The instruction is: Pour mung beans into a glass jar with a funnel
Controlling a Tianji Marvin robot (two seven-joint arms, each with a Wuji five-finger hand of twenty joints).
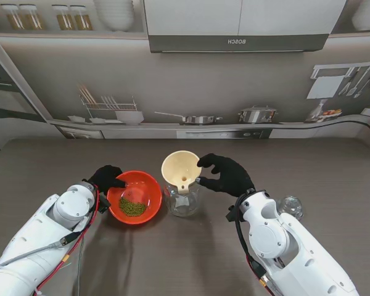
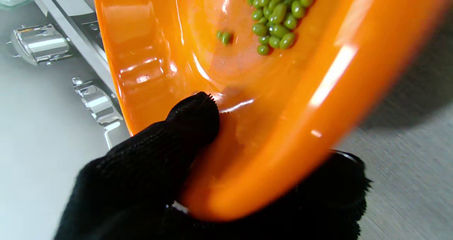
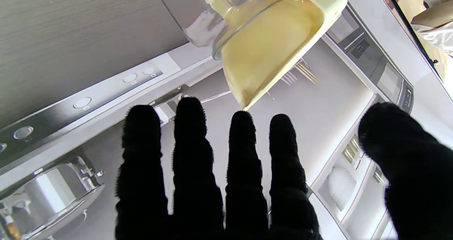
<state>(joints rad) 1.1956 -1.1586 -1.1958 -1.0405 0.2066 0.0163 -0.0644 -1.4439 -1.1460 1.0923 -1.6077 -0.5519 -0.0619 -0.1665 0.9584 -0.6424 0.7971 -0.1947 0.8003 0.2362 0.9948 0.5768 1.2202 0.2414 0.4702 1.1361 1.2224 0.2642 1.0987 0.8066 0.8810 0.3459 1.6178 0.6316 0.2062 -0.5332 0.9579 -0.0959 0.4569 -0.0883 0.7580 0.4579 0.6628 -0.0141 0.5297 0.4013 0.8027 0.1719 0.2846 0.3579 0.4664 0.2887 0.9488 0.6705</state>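
Two glossy white arms, rounded shells with grey ring joints and bulbous wrist housings. Both hands in black knitted gloves: left hand [image 1: 106, 178], right hand [image 1: 227, 175], five fuzzy fingers [image 3: 191, 151] apiece. Red, black and grey cables [image 1: 80, 237] along the left forearm; black and red cable [image 1: 240, 237] at the right wrist.

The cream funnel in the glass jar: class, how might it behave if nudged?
The funnel probably tips easily: its wide cone sits high with only the spout inside the glass jar. It looks like light plastic, so the open right hand beside it could shift it.
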